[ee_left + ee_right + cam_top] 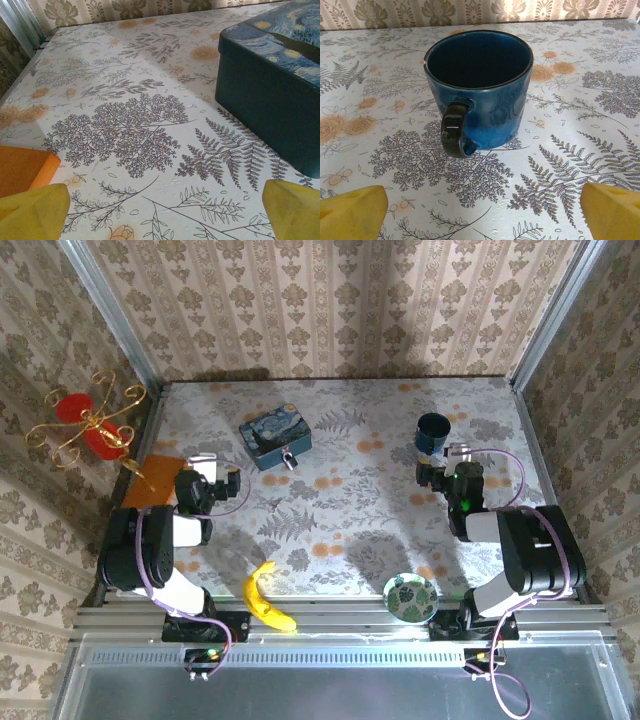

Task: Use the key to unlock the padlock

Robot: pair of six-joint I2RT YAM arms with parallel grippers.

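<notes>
The tiny silvery padlock (288,458) hangs at the near edge of the blue starry-night tin (275,437); a key is too small to make out. My left gripper (205,462) rests low over the table to the tin's left, open, with bare tablecloth between its yellow fingertips (32,216). In the left wrist view the left gripper (165,222) has the tin's dark side (270,95) ahead on the right, apart from it. My right gripper (458,453) stands open just short of a blue mug (433,431). In the right wrist view the right gripper (482,222) holds nothing.
The mug (479,85) points its handle toward the right gripper. An orange flat block (22,167) lies by the left finger. A banana (268,602) and a leaf-patterned round dish (410,597) sit near the front edge. A gold and red candle holder (90,425) stands at the left wall.
</notes>
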